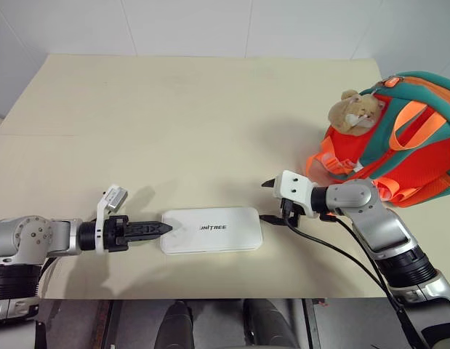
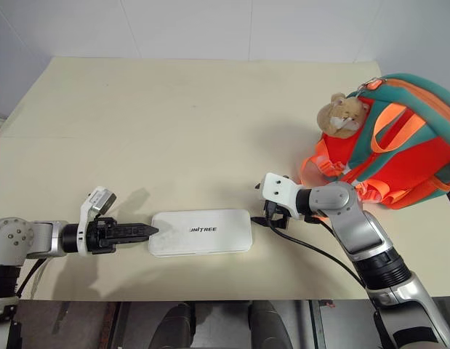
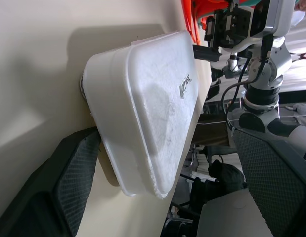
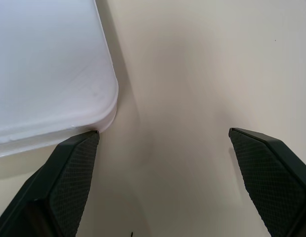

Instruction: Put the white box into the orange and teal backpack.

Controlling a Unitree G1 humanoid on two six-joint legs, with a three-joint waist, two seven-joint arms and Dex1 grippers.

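Head stereo pair looks fwd and down over the table (image 1: pixel 210 109), both eyes sharing the same scene. Wrist cams sit close, both catching the white box (image 3: pixel 148 108).

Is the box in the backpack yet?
Not yet. The box lies flat on the table, apart from the backpack. The left gripper and right gripper are open at its two ends, holding nothing. Gripping, lifting and packing remain.

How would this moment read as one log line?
white box: flat on table | left gripper: open, at its end | right gripper: open | backpack: untouched
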